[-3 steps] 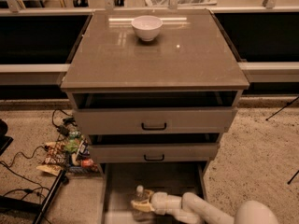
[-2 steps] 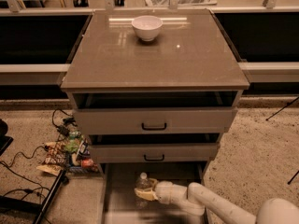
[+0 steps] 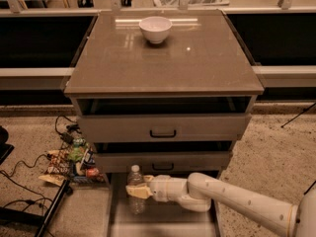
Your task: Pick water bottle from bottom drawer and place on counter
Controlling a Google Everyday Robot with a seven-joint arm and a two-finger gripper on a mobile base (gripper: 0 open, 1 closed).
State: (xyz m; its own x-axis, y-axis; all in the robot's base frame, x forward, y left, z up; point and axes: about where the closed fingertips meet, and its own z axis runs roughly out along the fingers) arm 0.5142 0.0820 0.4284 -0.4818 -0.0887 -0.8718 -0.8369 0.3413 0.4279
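Note:
The water bottle (image 3: 135, 186) is a small clear bottle with a white cap, standing upright over the open bottom drawer (image 3: 163, 217). My gripper (image 3: 137, 190) reaches in from the right on a white arm and is shut on the bottle's middle. The bottle's cap is level with the front of the middle drawer. The counter (image 3: 163, 53) is the glossy grey-brown top of the cabinet, above and behind the gripper.
A white bowl (image 3: 155, 29) stands at the back middle of the counter. The two upper drawers (image 3: 163, 127) with black handles stick out slightly over the bottom drawer. Snack packets and cables (image 3: 69, 162) lie on the floor at the left, beside a black stand leg (image 3: 52, 209).
The gripper has risen with the bottle held in it. The bottle has gone from low in the drawer to cap-high with the middle drawer's front.

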